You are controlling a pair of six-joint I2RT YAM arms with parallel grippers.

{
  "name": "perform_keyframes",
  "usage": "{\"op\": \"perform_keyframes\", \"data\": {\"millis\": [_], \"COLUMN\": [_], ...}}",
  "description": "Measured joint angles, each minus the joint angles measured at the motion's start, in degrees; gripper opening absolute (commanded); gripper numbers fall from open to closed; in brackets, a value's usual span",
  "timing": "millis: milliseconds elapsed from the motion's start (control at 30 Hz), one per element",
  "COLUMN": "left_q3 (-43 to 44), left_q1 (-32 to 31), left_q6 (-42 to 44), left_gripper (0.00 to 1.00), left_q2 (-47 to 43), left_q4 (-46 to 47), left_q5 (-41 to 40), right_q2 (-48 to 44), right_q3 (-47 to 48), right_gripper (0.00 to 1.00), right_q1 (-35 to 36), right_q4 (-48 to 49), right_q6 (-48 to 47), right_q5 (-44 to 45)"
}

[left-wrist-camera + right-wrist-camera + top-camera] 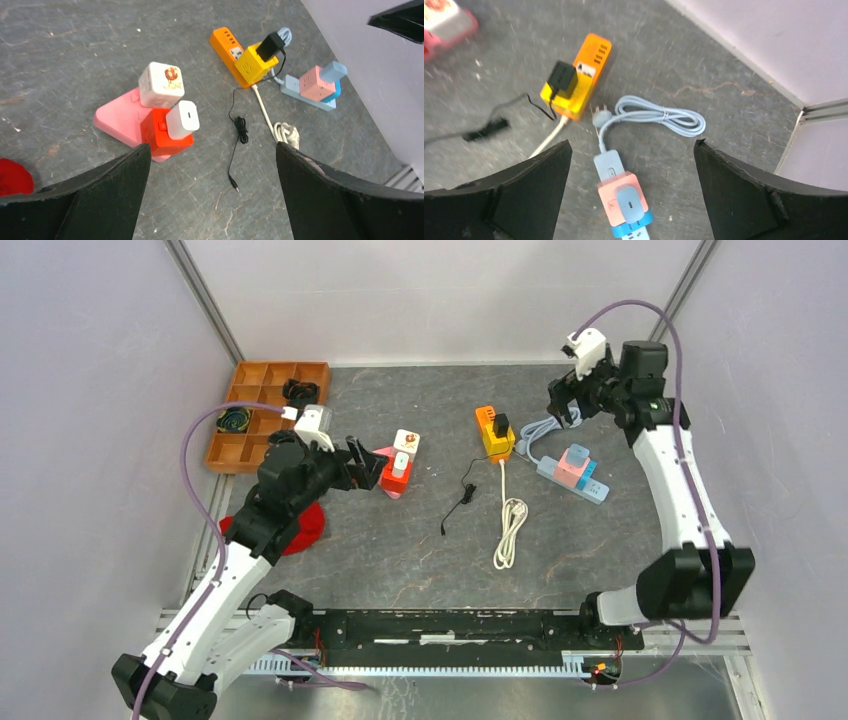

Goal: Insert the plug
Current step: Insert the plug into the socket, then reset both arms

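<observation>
tabletop: dark grey stone-look slab, matt, veined, slightly rough. orange power strip and white charger: smooth moulded plastic, light sheen. black adapter: matt plastic. blue cable: smooth rubbery sheath. tray: bare brown wood, matt, unvarnished by the look. left gripper fingers: matt black plastic, faintly ridged.

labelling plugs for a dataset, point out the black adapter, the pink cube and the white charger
black adapter (562,79), right wrist view, its top face
pink cube (315,86), left wrist view, its near side face
white charger (182,119), left wrist view, its front face
</observation>
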Motion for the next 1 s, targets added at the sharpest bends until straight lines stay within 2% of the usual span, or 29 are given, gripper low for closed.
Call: {"op": "perform_keyframes", "data": {"millis": [67, 233, 367, 600, 733, 1000], "left_q3": [2.0, 4.6, 4.7, 4.6, 3.8, 3.4], "left_q1": [0.0, 0.0, 0.0, 0.0, 0.0, 0.0], "left_q6": [-0.2, -0.2, -0.2, -0.2, -0.2, -0.2], "left_gripper": [1.00, 1.00, 1.00, 1.00, 1.00, 1.00], "left_q2": [0.9, 1.1, 1.0, 0.8, -0.3, -2.6], "left_q4": [-0.9, -1.3, -1.3, -1.2, -0.2, 1.5], "left_q5": [-1.4, -3.4, -4.7, -5.0, -5.4, -8.0], "right_q2": [-3.9, -14.5, -19.6, -29.2, -33.5, -34.2], "right_q3": [-1.8, -13.7, -24.4, -35.3, -36.9, -37.7], "right_gripper": [0.98, 0.98, 0.98, 0.98, 0.98, 0.98], "right_q1": [0.0, 1.6, 5.9, 6.7, 6.8, 6.7], "right_q4": [3.8, 15.2, 17.9, 19.1, 21.2, 22.8], "right_q6": [5.9, 22.6, 29.7, 36.1, 38.3, 40.9], "right_q5": [0.0, -2.3, -2.5, -0.8, -0.6, -0.6]}}
